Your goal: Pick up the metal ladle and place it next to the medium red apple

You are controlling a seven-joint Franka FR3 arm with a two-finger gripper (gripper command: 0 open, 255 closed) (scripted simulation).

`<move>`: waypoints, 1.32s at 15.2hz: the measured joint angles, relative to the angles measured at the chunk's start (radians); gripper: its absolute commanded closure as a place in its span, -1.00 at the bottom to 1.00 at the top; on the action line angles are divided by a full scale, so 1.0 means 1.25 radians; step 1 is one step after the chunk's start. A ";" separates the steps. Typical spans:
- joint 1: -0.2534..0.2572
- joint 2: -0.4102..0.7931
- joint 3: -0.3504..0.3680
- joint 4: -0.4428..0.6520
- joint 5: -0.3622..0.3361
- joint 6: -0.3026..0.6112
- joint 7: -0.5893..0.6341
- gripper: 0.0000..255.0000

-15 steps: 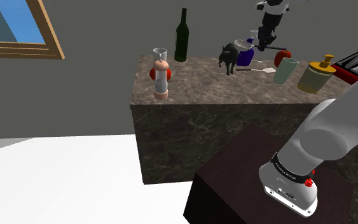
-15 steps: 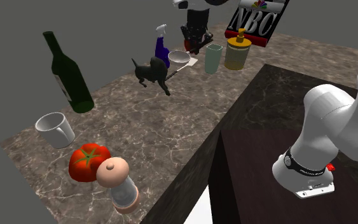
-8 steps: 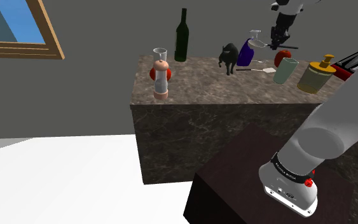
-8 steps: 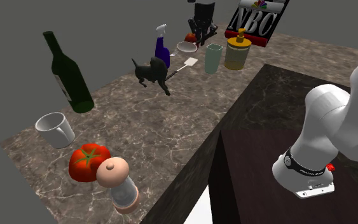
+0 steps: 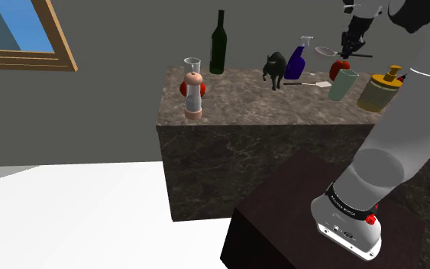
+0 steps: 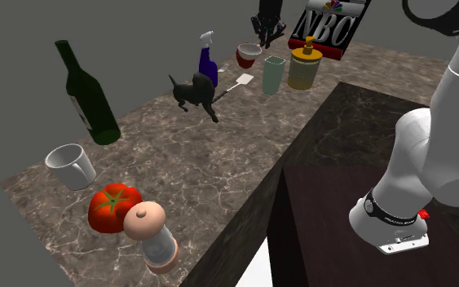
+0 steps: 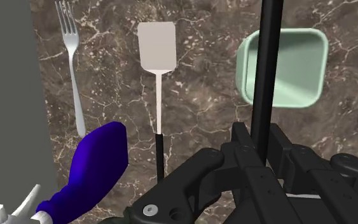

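Your end effector (image 5: 356, 40) is closed on the dark handle of the ladle (image 5: 326, 52). In the wrist view both fingers clasp the handle from either side, and it runs straight out between them. The ladle is lifted clear of the bench (image 5: 236, 99), its pale bowl reaching toward the shoulder view's left, above the red apple (image 5: 334, 69). In the second exterior view the bowl overlaps the apple, so you can't judge the gap between them well.

The wrist points down from the shoulder view's top edge. The white arm (image 5: 404, 130) climbs from its base on the dark stand (image 5: 282, 222) up that view's right side.

Room is tight here. A pale green cup (image 7: 282, 67) stands just beside the apple, below the handle. A yellow-capped bottle (image 5: 379, 90) stands next to the cup, and a printed box (image 6: 329, 24) lies behind them. On the other side stands a blue spray bottle (image 5: 295, 63), with a spatula (image 7: 157, 48) and a fork (image 7: 72, 70) lying flat between it and the cup. The fork lies near the bench edge. A black animal figure (image 6: 193, 91) stands near the spray bottle.

Past the figure, the dark marbled top lies open as far as a green bottle (image 6: 89, 94), a white mug (image 6: 71, 165), a tomato (image 6: 112, 205) and a grinder (image 6: 150, 232) at the far end. A grey wall (image 5: 121, 84) with a framed blue panel (image 5: 22, 38) stands behind, and the floor (image 5: 68, 214) is white.
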 measured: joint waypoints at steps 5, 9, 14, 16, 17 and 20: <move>-0.142 0.154 0.001 0.155 0.136 -0.047 -0.141 1.00; -0.284 0.276 0.028 0.315 0.228 -0.108 -0.222 1.00; -0.492 0.454 0.084 0.615 0.326 -0.225 -0.263 1.00; -0.581 0.527 0.110 0.750 0.357 -0.272 -0.267 1.00; -0.592 0.537 0.114 0.763 0.361 -0.274 -0.269 1.00; -0.576 0.533 0.111 0.714 0.361 -0.237 -0.279 1.00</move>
